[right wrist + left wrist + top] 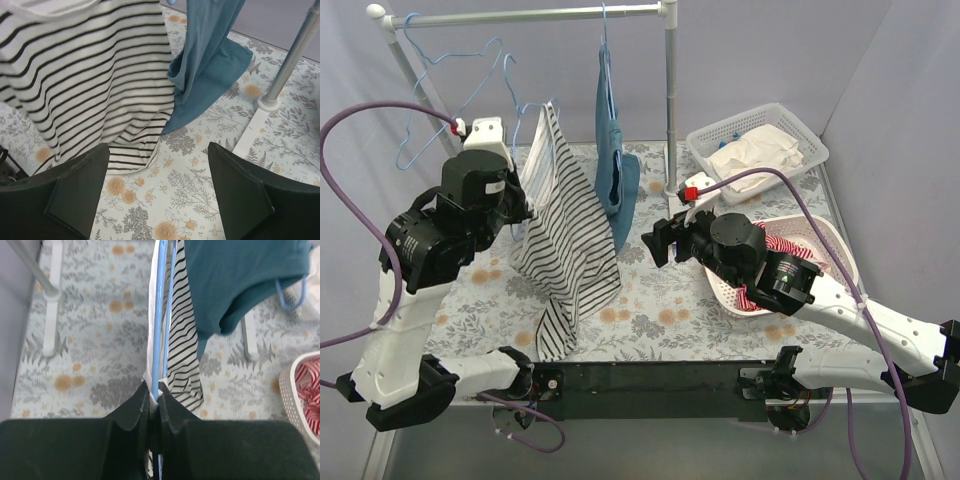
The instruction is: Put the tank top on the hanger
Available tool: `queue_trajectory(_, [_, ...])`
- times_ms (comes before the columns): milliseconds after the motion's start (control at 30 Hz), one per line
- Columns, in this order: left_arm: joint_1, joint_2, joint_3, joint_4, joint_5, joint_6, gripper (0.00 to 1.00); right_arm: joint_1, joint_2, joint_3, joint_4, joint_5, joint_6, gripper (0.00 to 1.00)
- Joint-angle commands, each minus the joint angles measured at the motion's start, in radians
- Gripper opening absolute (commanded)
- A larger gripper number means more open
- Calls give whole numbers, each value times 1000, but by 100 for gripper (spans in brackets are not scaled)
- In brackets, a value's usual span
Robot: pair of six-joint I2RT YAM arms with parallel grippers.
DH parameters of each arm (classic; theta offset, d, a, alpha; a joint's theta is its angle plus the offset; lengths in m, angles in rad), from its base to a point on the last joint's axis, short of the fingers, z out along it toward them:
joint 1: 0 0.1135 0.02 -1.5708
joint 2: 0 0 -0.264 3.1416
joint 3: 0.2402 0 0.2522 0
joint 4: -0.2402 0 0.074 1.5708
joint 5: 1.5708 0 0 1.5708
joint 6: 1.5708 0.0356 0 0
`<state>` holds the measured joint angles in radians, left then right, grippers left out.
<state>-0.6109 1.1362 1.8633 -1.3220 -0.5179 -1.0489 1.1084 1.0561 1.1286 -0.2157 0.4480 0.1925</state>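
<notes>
Left tool (154,396) clamps the hanger (158,315), seemingly fabric too, so the tank top (565,225) hangs; right tool (159,175) gapes wide at its three o'clock, ready to tug.

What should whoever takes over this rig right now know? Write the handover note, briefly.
Left gripper: shut on the light-blue wire hanger, with striped tank top fabric pinched against it. The top is held up, its hem reaching the floral table.
Right gripper: open, empty, high over the table beside the top.
Done: top and hanger are held together off the table.
Left: whether both straps sit on the hanger cannot be told. Check, then seat the top fully.
</notes>
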Motion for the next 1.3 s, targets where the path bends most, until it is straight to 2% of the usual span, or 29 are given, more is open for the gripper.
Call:
queue_trajectory(0, [2, 46, 122, 153, -128, 156, 0, 2, 7, 62, 16, -80, 15, 87])
queue_trajectory(67, [3, 85, 155, 219, -146, 203, 0, 2, 16, 86, 0, -104, 10, 87])
queue_trajectory(200, [3, 181, 284, 237, -201, 280, 0, 2, 30, 108, -25, -104, 13, 87])
queue_trajectory(467, [3, 178, 306, 346, -332, 411, 0, 2, 27, 93, -34, -115, 33, 87])
queue_trajectory(700, [3, 111, 238, 322, -330, 377, 0, 2, 27, 73, -36, -126, 38, 87])
queue_trajectory(933, [11, 134, 145, 323, -180, 346, 0, 2, 33, 30, -37, -201, 73, 87])
queue_trajectory(1033, [91, 165, 140, 336, -61, 342, 0, 2, 19, -9, -36, -244, 94, 87])
queue_trajectory(1067, [138, 172, 137, 346, 19, 340, 0, 2, 12, -21, -37, -267, 100, 87])
queue_trajectory(1267, [242, 209, 134, 372, 168, 325, 0, 2, -31, -108, -36, -347, 134, 86])
